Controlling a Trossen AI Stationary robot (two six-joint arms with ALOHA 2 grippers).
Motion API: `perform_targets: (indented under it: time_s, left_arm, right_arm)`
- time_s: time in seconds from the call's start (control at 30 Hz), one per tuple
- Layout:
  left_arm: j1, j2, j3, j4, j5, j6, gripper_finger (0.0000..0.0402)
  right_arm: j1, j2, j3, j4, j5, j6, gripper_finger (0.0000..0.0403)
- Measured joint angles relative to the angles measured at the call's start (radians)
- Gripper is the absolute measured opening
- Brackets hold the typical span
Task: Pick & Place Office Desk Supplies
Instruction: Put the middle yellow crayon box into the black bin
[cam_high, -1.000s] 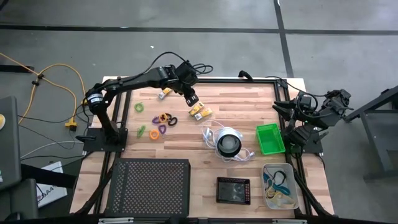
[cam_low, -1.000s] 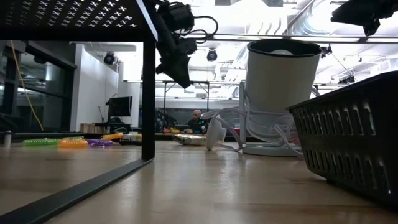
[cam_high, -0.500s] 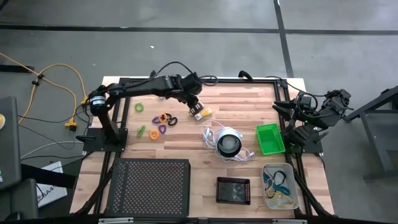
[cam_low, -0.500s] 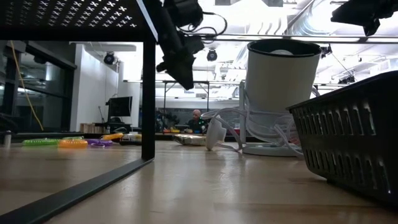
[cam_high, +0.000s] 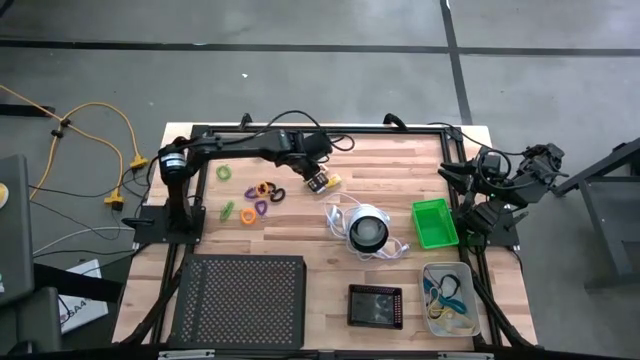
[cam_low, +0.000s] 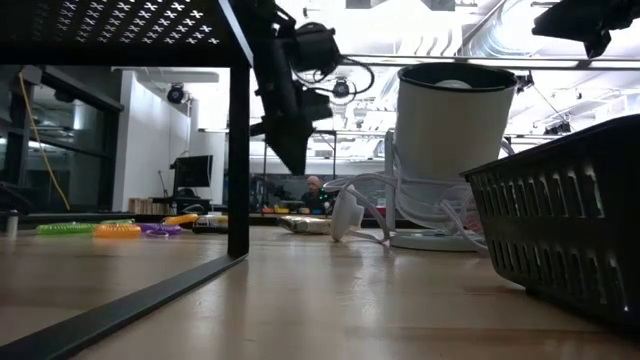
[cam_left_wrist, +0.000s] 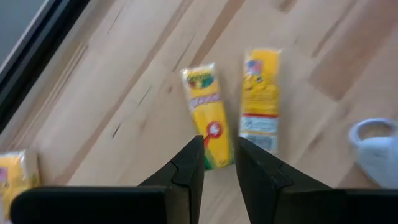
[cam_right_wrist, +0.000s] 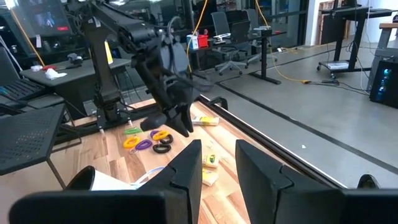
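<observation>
Left gripper (cam_left_wrist: 219, 163) hovering over two yellow packs (cam_left_wrist: 208, 115) at the table's far middle, fingers slightly apart, holding nothing; nearer pack straight ahead, long axis in line with the gap. Right gripper (cam_right_wrist: 217, 163) parked far off, likewise slightly apart

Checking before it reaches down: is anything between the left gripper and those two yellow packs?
Nothing visible. The left gripper hangs open right over the nearer yellow pack, the second pack alongside on bare wood.

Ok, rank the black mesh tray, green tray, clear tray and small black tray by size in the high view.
1. Black mesh tray
2. Clear tray
3. Green tray and small black tray: these two look too alike to rank.
</observation>
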Motion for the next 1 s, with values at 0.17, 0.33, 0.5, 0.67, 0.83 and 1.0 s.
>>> perform_targets:
  time_s: [0.17, 0.33, 0.5, 0.67, 0.83, 1.0]
  left_arm:
    - [0.001, 0.034, 0.000, -0.002, -0.024, -0.039, 0.0083]
    - [0.002, 0.056, 0.000, 0.015, -0.019, -0.037, 0.0083]
    - [0.006, 0.056, 0.000, 0.016, -0.031, -0.037, 0.0083]
    - [0.006, 0.059, 0.000, 0.018, -0.034, -0.027, 0.0083]
    - [0.010, 0.065, 0.000, 0.020, -0.026, -0.006, 0.0083]
    - [0.011, 0.065, 0.000, 0.019, -0.012, 0.028, 0.0084]
  right_arm:
    - [0.000, 0.000, 0.000, 0.000, 0.000, 0.000, 0.0085]
    - [0.000, 0.000, 0.000, 0.000, 0.000, 0.000, 0.0085]
    - [0.000, 0.000, 0.000, 0.000, 0.000, 0.000, 0.0085]
    - [0.000, 0.000, 0.000, 0.000, 0.000, 0.000, 0.0085]
    - [0.000, 0.000, 0.000, 0.000, 0.000, 0.000, 0.0085]
    - [0.000, 0.000, 0.000, 0.000, 0.000, 0.000, 0.0085]
